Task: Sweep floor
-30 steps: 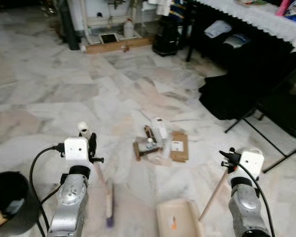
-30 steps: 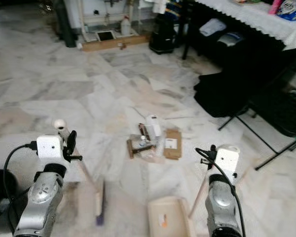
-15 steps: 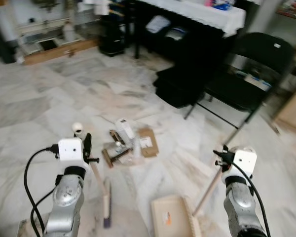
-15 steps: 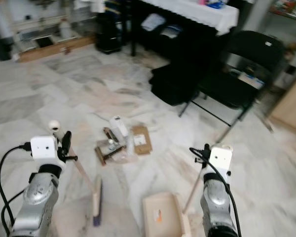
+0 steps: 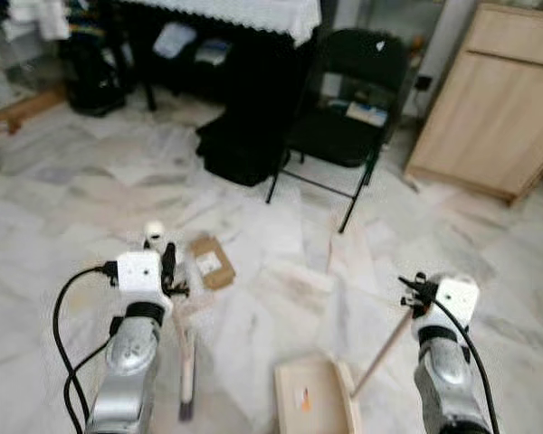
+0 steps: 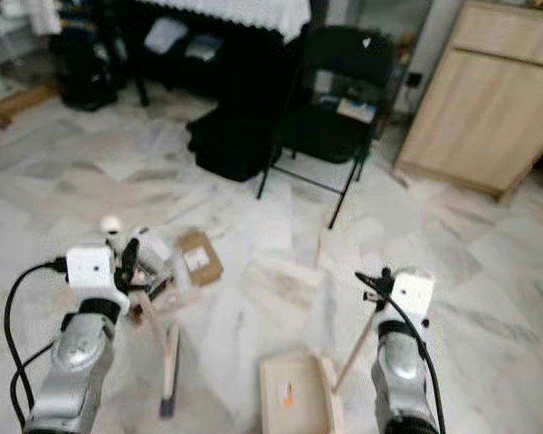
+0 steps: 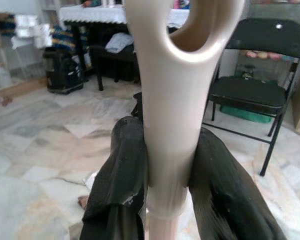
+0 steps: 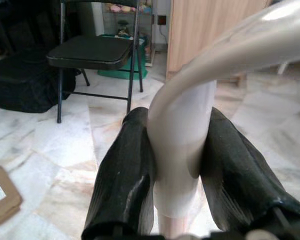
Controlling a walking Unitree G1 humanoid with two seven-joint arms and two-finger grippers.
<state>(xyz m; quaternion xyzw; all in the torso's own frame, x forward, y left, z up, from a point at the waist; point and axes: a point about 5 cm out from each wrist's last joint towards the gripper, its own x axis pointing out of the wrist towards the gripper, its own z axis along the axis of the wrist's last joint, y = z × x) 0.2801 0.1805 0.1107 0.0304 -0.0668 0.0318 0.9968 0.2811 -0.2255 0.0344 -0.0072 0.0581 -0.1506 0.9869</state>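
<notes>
The left claw is pinched on the pale top end of the broom handle, both black fingers pressed flat against it; the broom head rests on the marble floor just ahead of that arm. The right claw is clamped the same way round the curved handle of the dustpan, whose tray sits on the floor near the robot, between the two arms.

To sweep well from here, I'd say the bristles want to stay down on the floor and drag the litter rightward toward the pan's open lip, with the pan held low and steady so nothing slips under it.

The cardboard scrap and the clutter beside it lie just beyond the left claw. Compared with a second ago the whole view has swung right: a black folding chair and a wooden cabinet have come in, while both grips look unchanged.
</notes>
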